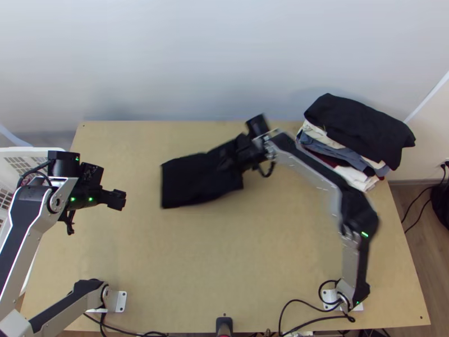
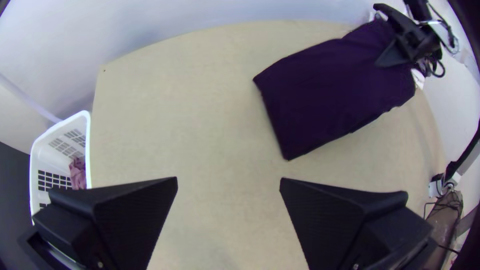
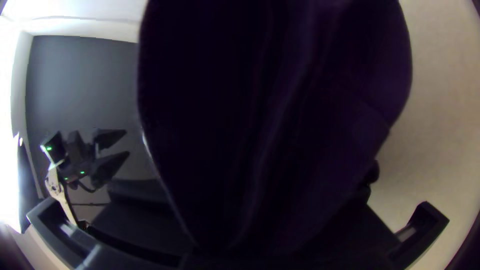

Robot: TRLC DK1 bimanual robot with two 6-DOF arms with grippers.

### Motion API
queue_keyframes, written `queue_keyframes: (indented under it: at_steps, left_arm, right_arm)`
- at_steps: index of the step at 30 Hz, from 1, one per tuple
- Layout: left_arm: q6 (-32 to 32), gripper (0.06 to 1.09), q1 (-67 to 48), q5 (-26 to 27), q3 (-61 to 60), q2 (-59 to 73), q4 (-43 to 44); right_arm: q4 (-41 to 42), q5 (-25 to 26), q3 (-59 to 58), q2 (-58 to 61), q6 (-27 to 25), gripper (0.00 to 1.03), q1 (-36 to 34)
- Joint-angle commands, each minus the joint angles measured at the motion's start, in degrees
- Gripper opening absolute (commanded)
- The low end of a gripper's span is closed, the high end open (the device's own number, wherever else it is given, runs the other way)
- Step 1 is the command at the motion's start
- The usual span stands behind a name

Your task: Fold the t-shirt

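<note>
The black t-shirt [image 1: 193,178] lies folded into a flat, roughly rectangular shape mid-table, its right end lifted at my right gripper [image 1: 233,159]. In the left wrist view, the t-shirt [image 2: 335,95] looks dark purple. Cloth fills the middle of the right wrist view, where the t-shirt [image 3: 270,125] runs down in long creases to my right gripper [image 3: 250,245], shut on it and largely covered by it. My left gripper [image 1: 119,200] is over the table's left side, apart from the cloth. Its own wrist view shows the left gripper [image 2: 228,185] open and empty.
A pile of folded clothes [image 1: 353,140] stands at the table's back right, with black cloth on top. Off the left edge is a white basket [image 2: 86,150] holding something pink. Bare tabletop [image 1: 224,247] extends in front of the t-shirt.
</note>
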Motion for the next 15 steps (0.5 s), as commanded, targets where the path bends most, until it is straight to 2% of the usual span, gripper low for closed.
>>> queue_keyframes:
  at_steps: [1, 8, 11, 15]
  left_arm:
    - [-0.19, 1.05, -0.62, -0.25, -0.45, -0.23, 0.1]
    - [-0.63, 1.05, -0.62, -0.25, -0.98, -0.84, 0.1]
    - [-0.9, 1.05, -0.7, -0.25, -1.24, -1.02, 0.1]
    - [-1.42, 1.05, -1.06, -0.25, -1.24, -1.28, 0.71]
  right_arm:
    - [0.51, -0.51, -1.68, -9.64, 0.48, 0.03, -2.46]
    - [3.49, -0.42, 0.69, -17.11, 1.97, 0.03, -11.6]
    - [7.89, -3.94, 2.8, -17.64, 8.12, 0.03, -17.93]
    - [13.16, -5.52, 5.79, -17.64, 13.4, 0.03, -23.56]
